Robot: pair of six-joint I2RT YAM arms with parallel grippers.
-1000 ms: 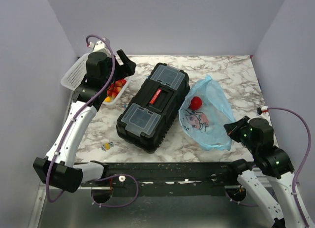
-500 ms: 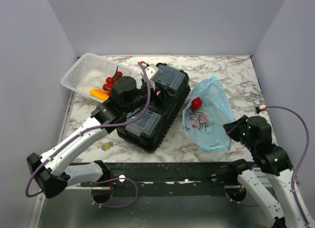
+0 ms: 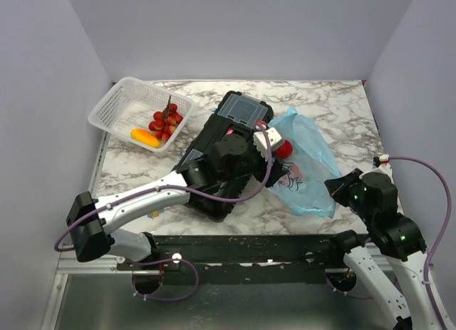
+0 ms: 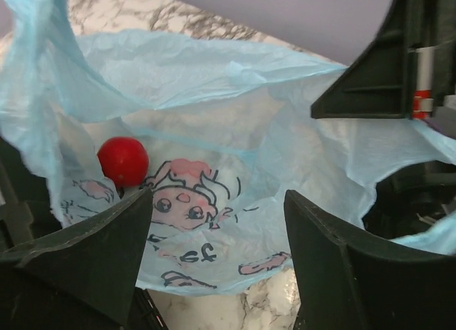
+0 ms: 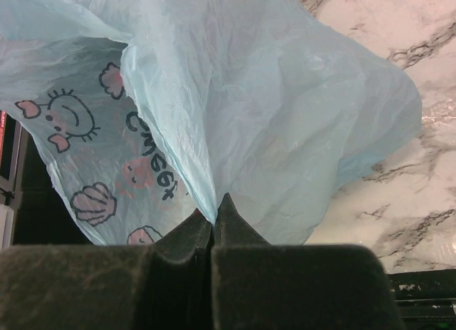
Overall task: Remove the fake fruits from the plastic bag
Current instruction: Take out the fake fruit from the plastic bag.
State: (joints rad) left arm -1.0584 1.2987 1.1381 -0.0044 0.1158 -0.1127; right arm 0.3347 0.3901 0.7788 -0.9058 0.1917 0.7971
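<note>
Pincers: left pincer (image 4: pixel 217 202) stands wide with nothing between its fingers, aimed into the mouth of the plastic bag (image 4: pixel 235 109). Right pincer (image 5: pixel 214 210) is closed tight on a fold at the bag's near-right corner. That pins the bag with its mouth gaping toward the black toolbox (image 3: pixel 242 110).

Done, as I read it from overhead: two fruits are out. The bunch of red grapes (image 3: pixel 162 120) and the orange-yellow mango-like fruit (image 3: pixel 144 137) lie side by side in the white mesh basket (image 3: pixel 114 102). The basket sits at the far-left corner of the surface (image 3: pixel 335 102), well apart from the bag.

Left to do: the red round fruit (image 4: pixel 122 161) is inside the bag, on the printed lower sheet just within the opening, on the toolbox side. In the left wrist view it sits up and to the left of the gap between the fingers, not between them. No contact yet.

Through the translucent film I see no other fruit. Folds hide part of the interior, so I cannot rule one out.

Judgement: roughly two thirds complete. What remains looks like one grasp on the red fruit, a lift clear of the mouth, and a set-down outside the bag. The main worry is thin film getting pinched along with the fruit.
</note>
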